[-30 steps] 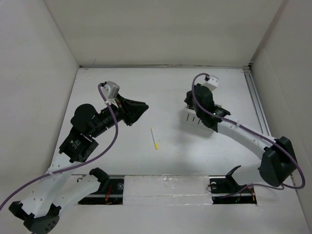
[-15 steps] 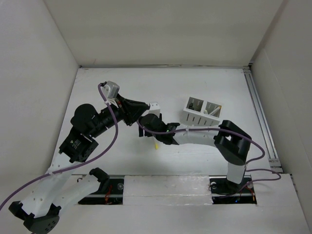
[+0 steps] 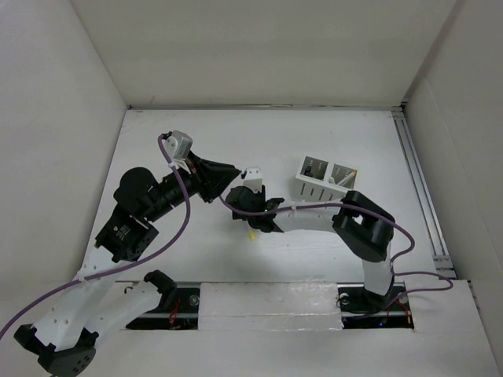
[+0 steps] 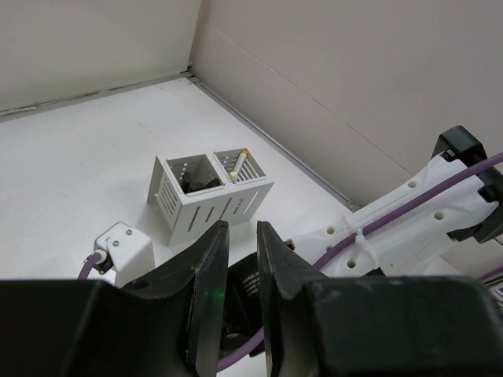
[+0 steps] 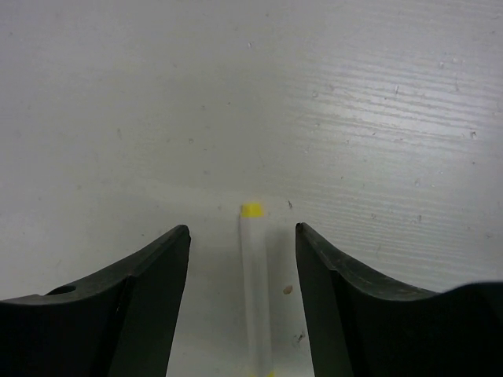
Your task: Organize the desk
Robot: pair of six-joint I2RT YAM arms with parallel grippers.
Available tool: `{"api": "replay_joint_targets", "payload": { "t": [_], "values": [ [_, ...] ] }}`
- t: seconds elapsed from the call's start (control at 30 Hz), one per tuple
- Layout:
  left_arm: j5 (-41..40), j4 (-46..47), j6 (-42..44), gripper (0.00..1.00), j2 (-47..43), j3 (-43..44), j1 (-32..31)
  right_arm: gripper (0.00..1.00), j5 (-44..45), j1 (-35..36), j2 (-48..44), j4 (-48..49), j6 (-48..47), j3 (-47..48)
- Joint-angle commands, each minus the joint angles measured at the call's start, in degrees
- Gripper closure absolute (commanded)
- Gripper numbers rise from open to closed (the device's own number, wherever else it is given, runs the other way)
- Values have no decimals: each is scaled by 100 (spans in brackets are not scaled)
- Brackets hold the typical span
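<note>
Straddling a white yellow-tipped stick (image 5: 253, 267), the right gripper (image 5: 242, 236) stands with jaws apart, left of the holder box (image 3: 324, 182). The left gripper (image 4: 241, 236), farther left of that box, shows fingers nearly together and empty. The desk (image 3: 354, 133) lies under stick and box.

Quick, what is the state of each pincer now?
Left pincer: slightly open, holding nothing.
Right pincer: open, around the white stick on the desk, not gripping it.
</note>
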Motion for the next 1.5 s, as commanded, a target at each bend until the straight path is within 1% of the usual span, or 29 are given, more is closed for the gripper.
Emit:
{"api": "replay_joint_targets", "payload": {
  "t": [0.0,0.07,0.17,0.2,0.23,0.37,0.4,0.43,0.47,0.5,0.57,0.6,0.63,0.67,0.8,0.9,0.97,1.0,1.03,1.13,1.23,1.43,1.47],
  "values": [
    [91,358,-33,82,-49,-41,2,39,217,-4,259,-170,59,367],
    [73,349,-33,82,-49,-32,2,40,217,-4,479,-268,138,525],
    [82,358,-33,82,-66,-41,2,46,16,-188,620,-163,173,544],
    [91,358,-33,82,-58,-41,2,50,-55,-189,637,-67,182,500],
    [91,358,-33,82,-75,-32,2,51,-108,-284,655,-22,208,474],
    [91,358,-33,82,-75,-41,2,54,-178,-408,655,162,209,351],
    [91,358,-33,82,-93,-41,2,61,-205,-408,646,215,191,333],
    [91,358,-33,82,-84,-32,2,65,-240,-408,664,224,182,324],
    [82,358,-33,82,-93,-41,2,67,-257,-408,673,215,182,341],
    [91,358,-33,82,-93,-41,2,67,-249,-408,673,146,200,350],
    [73,358,-33,82,-75,-32,2,64,-275,-408,629,110,287,298],
    [73,358,-33,82,-84,-32,2,56,-284,-408,550,101,323,245],
    [73,358,-33,82,-75,-41,2,51,-293,-408,480,119,340,184],
    [82,358,-33,82,-93,-41,2,43,-406,-408,340,241,367,-43],
    [82,349,-33,82,-66,-32,2,40,-530,-408,58,303,358,-238],
    [73,358,-42,82,-75,-32,2,40,-697,-339,-13,303,323,-309],
    [82,358,-33,82,-75,-41,2,45,-723,-286,-31,269,305,-318],
    [91,358,-33,82,-75,-41,2,49,-697,-285,-31,242,323,-318],
    [82,358,-33,82,-75,-41,2,50,-680,-216,-22,224,332,-326],
    [82,358,-33,82,-93,-41,2,51,-679,-215,40,207,411,-396],
    [91,358,-33,82,-75,-50,2,54,-688,-154,92,172,428,-432],
    [82,358,-33,82,-75,-41,2,55,-548,-101,338,-57,411,-239],
    [82,358,-33,82,-84,-50,2,58,-522,-101,373,-188,437,-160]
  ]
}}
